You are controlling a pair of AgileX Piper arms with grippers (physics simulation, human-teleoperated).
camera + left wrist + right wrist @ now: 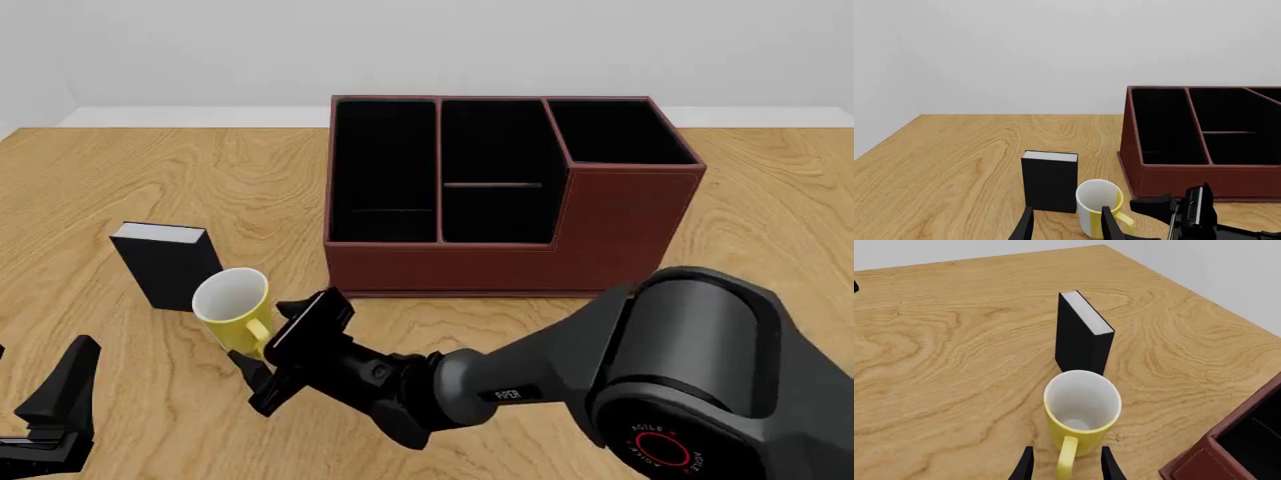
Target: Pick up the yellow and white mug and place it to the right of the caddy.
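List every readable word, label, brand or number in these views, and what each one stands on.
"PIPER": small white print on the right arm's forearm, barely legible.
Red ring with tiny lettering on the right arm's base joint: too small to read.
Yellow and white mug, caddy, black box: no text.

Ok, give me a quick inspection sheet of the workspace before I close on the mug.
Surface: wooden table, no spills seen.
Job's things: yellow and white mug upright, left of the caddy's front; caddy in the middle, compartments look empty.
Clutter: black box upright just beyond and left of the mug.
Grippers: right gripper open, fingers either side of the mug's handle; left gripper open, low at the near left, holding nothing.
Cables: nothing seen.
Surroundings: plain pale walls, nothing else seen.
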